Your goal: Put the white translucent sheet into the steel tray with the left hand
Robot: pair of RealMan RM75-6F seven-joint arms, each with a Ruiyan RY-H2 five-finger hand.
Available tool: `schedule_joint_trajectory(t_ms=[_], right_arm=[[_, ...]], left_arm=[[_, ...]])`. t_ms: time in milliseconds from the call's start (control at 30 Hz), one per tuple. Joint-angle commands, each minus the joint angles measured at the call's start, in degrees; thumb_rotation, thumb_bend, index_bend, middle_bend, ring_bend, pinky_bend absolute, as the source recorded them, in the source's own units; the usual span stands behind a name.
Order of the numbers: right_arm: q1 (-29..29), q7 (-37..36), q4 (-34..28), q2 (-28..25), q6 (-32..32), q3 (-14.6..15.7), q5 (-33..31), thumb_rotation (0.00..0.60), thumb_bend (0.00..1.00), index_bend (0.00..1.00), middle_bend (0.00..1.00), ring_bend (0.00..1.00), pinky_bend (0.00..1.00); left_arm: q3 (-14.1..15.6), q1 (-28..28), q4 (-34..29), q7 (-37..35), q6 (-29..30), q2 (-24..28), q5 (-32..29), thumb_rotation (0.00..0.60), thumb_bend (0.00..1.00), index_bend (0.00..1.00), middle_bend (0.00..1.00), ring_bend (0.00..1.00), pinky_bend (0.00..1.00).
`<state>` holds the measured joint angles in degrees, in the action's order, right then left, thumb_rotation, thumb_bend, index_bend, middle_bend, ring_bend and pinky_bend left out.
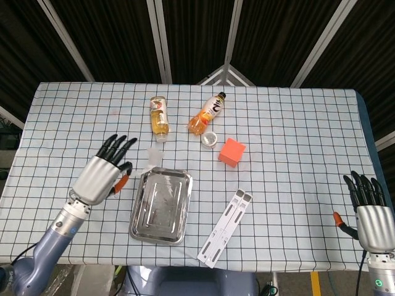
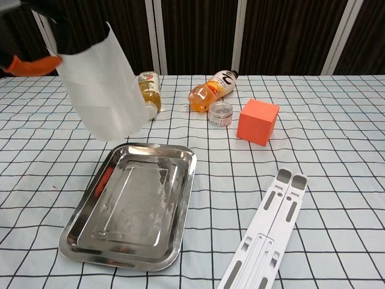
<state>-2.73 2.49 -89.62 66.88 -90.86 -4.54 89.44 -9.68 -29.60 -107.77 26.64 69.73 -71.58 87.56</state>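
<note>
Sheet (image 2: 103,90) is hanging in the air from our left hand (image 1: 102,174), above the table (image 1: 290,135) and just past the far left corner of the tray (image 2: 78,238). We are pinching its top edge, as far as the chest view shows: an orange thumb tip is pressing at the upper left of the sheet, while the other fingers (image 1: 117,147) are stretching out straight in the head view. The lifting part we are judging as done; what is left is carrying the sheet over the tray, lowering it flat inside the rim, and letting go. The tray itself is lying bare, holding only reflections.

Our right hand (image 1: 370,219) is waiting at the near right edge of the table, well apart from everything, fingers apart and holding nothing.

Much is hard to read. In the head view the sheet is showing only as a pale smudge by the left hand, so its tilt is unclear. In the chest view the left hand is cut off by the top left corner, and we cannot tell exactly which fingers are meeting the thumb on the sheet.
</note>
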Motion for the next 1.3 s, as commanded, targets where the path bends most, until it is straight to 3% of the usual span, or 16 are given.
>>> schedule_joint_trajectory(t_ms=[33, 333, 367, 667, 1300], right_arm=[[0.0, -0.1, 0.0, 0.0, 0.0, 0.0, 0.0, 0.6, 0.33, 0.0, 0.0, 0.0, 0.0], [0.0, -0.2, -0.1, -0.1, 0.1, 0.0, -0.1, 0.6, 0.33, 0.0, 0.0, 0.0, 0.0], [0.0, -0.2, -0.1, -0.1, 0.1, -0.1, -0.2, 0.6, 0.33, 0.0, 0.0, 0.0, 0.0], [0.0, 0.0, -0.2, -0.1, 0.2, 0.0, -0.1, 0.6, 0.33, 0.0, 0.0, 0.0, 0.0], [0.0, 0.0, -0.4, -0.1, 0.3, -0.1, -0.3, 0.6, 0.33, 0.0, 0.0, 0.0, 0.0]], left_arm=[[3.4, -0.7, 0.4, 2.4, -2.1, -3.5, 1.4, 0.6, 0.53, 0.57, 0.04, 0.0, 0.0], [9.1, -0.6, 4.6, 4.2, -5.2, -7.8, 3.8, 0.6, 0.53, 0.57, 0.04, 0.0, 0.0], [10.5, -0.7, 5.3, 4.5, -6.2, -7.7, 4.6, 0.6, 0.53, 0.57, 0.04, 0.0, 0.0], [13.8, -0.5, 8.1, 2.6, -7.7, -5.8, 6.9, 0.6, 0.53, 0.57, 0.04, 0.0, 0.0], [13.2, -0.8, 11.6, 2.1, -8.8, -7.3, 5.9, 0.6, 0.53, 0.56, 0.04, 0.0, 0.0]])
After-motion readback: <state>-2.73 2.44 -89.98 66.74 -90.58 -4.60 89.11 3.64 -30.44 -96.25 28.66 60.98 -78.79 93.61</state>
